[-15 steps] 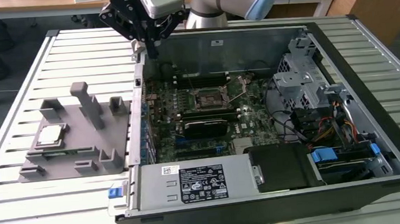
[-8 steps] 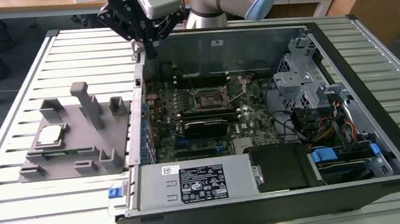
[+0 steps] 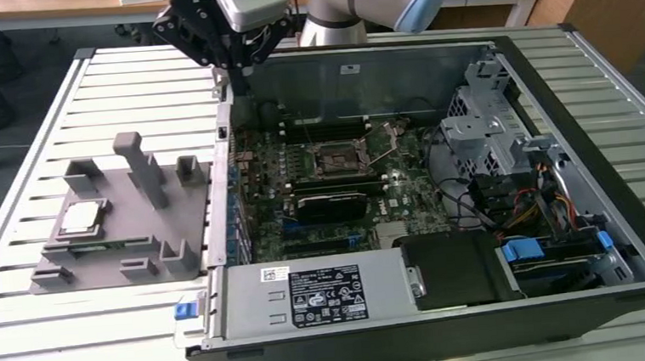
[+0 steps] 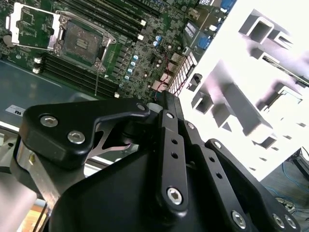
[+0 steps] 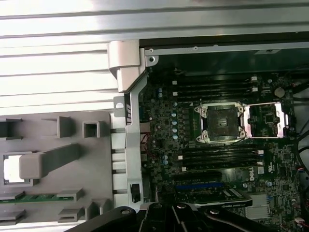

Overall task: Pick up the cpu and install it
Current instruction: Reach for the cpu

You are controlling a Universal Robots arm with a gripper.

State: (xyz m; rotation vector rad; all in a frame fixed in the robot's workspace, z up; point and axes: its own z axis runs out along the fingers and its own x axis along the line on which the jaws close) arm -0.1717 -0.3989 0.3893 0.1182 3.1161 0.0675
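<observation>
We find the gripper point(image 3: 233, 72) raised above the far corner of the open computer case point(image 3: 425, 344), on the exterior view's left side of that case, over the wall that separates the motherboard from the grey fixture point(image 3: 188, 211); as far as the exterior view shows, it is drawn together and carries nothing. The cpu point(image 3: 81, 219) lies flat, metal top upward, in a recess of the fixture, which stands on the slatted table point(image 3: 84, 342) just beside the case; in the first wrist view the cpu point(image 5: 12, 169) shows as a bright square partly hidden by a grey post of the fixture. The governing relation, in our judgement, is this: the cpu lies well apart from the gripper, toward the exterior view's left, nearer to that camera, and lower; the gripper touches neither it nor the fixture. The chip is square, so we record no long axis; its edges run roughly in line with the fixture's sides. The socket point(image 3: 338, 158) sits on the motherboard inside the case, toward the exterior view's right of the gripper, with its metal frame swung open and its seat bare in both wrist views; the cpu is not yet picked up, nor installed.
</observation>
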